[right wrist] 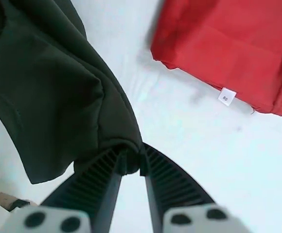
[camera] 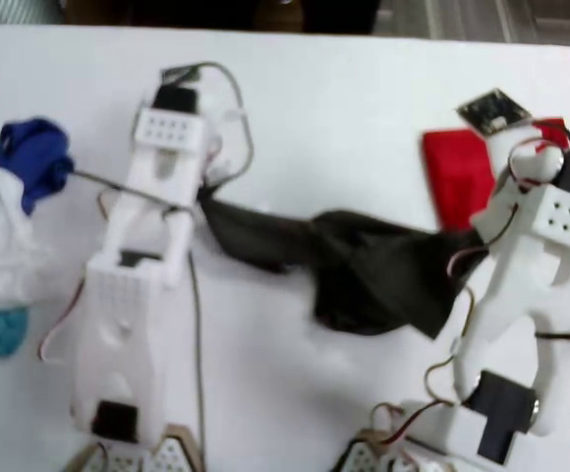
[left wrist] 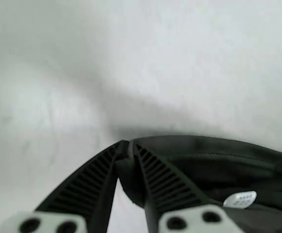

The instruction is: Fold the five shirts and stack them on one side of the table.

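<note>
The left tool and right tool each pinched the black shirt tight, but it could slip out if they pulled too hard.

Left arm and right arm: white shells, black servo blocks, rows of small holes, thin red-white wires. Left gripper and right gripper have black ribbed fingers on white mounts with dark screw holes.
</note>
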Controlling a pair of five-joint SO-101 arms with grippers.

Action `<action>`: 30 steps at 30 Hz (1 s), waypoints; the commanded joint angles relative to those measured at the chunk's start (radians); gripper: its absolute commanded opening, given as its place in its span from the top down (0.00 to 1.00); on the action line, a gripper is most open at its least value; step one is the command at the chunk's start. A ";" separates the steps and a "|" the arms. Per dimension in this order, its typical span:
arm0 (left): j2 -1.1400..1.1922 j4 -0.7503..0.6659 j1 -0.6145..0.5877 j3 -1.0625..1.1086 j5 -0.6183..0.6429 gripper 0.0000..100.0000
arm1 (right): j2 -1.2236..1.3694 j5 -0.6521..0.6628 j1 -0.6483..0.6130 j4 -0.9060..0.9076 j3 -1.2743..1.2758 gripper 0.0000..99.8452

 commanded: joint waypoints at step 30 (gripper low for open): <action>-0.252 -0.160 -0.471 0.337 -0.129 0.97 | 0.366 -0.440 -0.435 -0.591 -0.049 0.74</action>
